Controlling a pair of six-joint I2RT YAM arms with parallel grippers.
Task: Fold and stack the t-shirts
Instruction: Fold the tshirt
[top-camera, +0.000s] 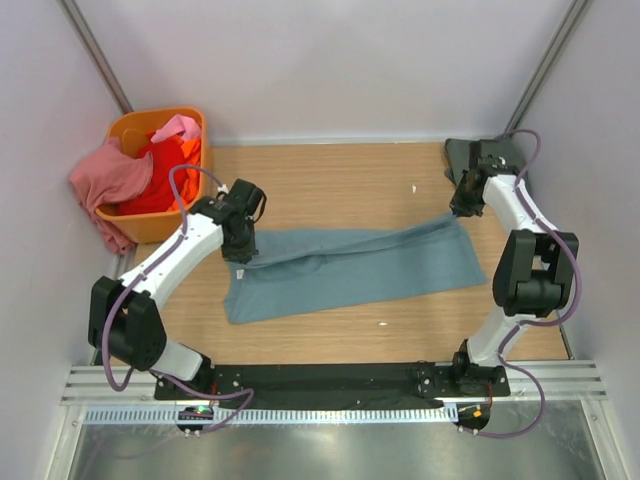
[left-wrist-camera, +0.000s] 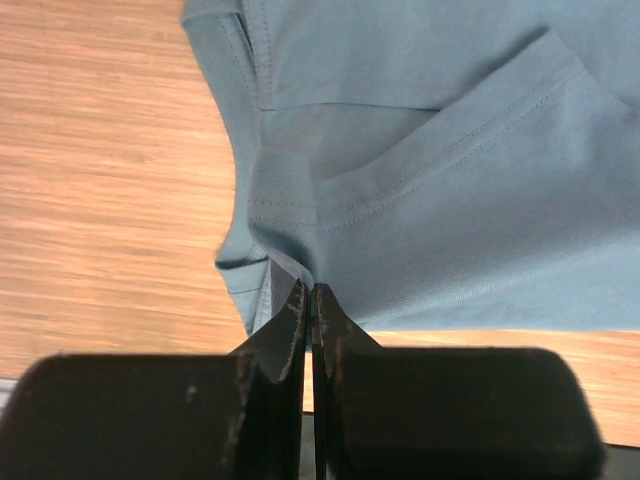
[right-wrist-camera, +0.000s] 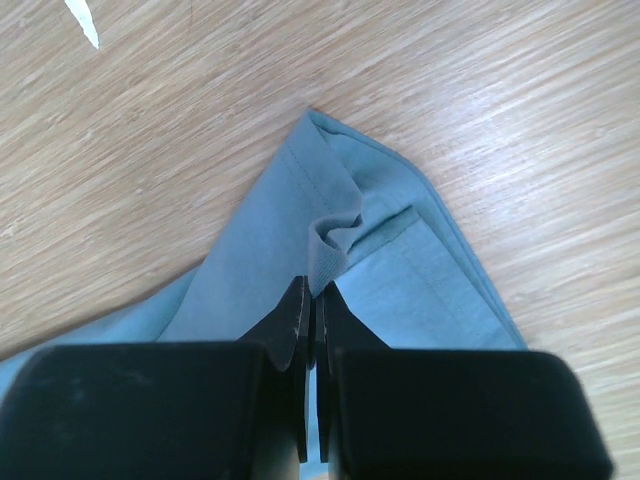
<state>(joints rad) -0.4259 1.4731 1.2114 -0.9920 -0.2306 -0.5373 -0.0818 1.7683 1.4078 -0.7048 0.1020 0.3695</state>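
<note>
A dusty blue-teal t-shirt (top-camera: 340, 268) lies as a long folded band across the middle of the table. My left gripper (top-camera: 240, 250) is shut on its left end, pinching an edge near the collar and sleeve seam (left-wrist-camera: 300, 275). My right gripper (top-camera: 458, 208) is shut on its right end, pinching a raised fold of the hem corner (right-wrist-camera: 325, 250). Pink (top-camera: 108, 175), red (top-camera: 150, 185) and orange (top-camera: 190, 150) shirts lie bundled in the basket at the far left. A dark grey-green shirt (top-camera: 468, 152) lies at the far right, partly hidden behind my right arm.
An orange plastic basket (top-camera: 132, 222) stands at the far left corner, with the pink shirt hanging over its rim. White walls close in the table on three sides. Small white flecks (top-camera: 415, 187) lie on the wood.
</note>
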